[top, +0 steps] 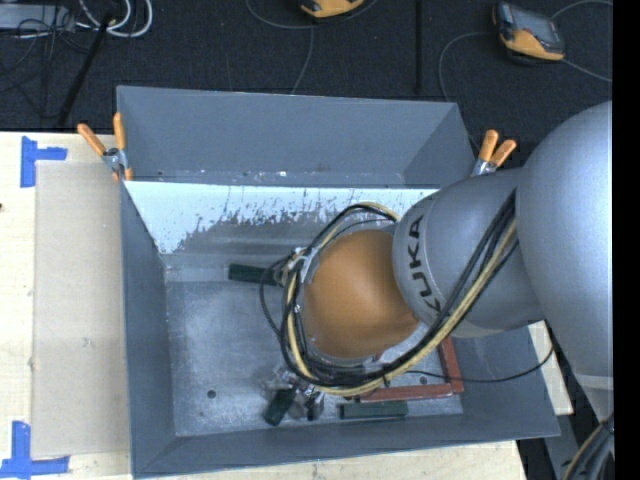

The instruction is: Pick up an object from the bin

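Observation:
My gripper (293, 398) reaches down to the bin floor near the front wall, just below the arm's wrist. It is mostly hidden by the wrist, and a dark tip pokes out to its lower left. A thin dark green bar (372, 410) lies on the floor right beside it, to its right. Behind that bar a flat thing with a red-brown edge (432, 389) lies against the front right corner, partly under the arm. I see nothing held in the gripper.
A dark elongated thing (250, 272) lies on the floor near the back wall, left of the arm's wrist. The arm with its orange cover and looped cables covers the right half of the bin. Bare floor shows on the left.

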You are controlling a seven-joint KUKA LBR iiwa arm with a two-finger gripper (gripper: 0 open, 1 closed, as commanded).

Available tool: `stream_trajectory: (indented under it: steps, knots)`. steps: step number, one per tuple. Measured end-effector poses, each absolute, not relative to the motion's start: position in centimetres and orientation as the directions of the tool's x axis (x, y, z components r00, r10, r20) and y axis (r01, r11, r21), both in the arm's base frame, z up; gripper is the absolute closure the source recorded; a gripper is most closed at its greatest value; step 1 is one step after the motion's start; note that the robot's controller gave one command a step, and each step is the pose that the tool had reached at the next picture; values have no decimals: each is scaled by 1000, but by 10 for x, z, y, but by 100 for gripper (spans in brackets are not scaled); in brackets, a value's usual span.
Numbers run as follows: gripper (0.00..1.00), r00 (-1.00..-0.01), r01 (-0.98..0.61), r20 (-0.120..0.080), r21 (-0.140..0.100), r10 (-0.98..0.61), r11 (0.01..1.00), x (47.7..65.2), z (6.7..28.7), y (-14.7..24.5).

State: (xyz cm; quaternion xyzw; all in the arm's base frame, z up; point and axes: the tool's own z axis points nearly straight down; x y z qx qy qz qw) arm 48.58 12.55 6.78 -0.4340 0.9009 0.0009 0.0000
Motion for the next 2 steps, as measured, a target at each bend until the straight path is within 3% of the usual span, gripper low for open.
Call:
stream_trajectory:
  steps: [1, 2]
  knots:
    - [100, -625, -780, -5, -3, -780, 625, 487, 171, 127]
    - [100, -628, -778, -1, 0, -778, 628, 488, 184, 128]
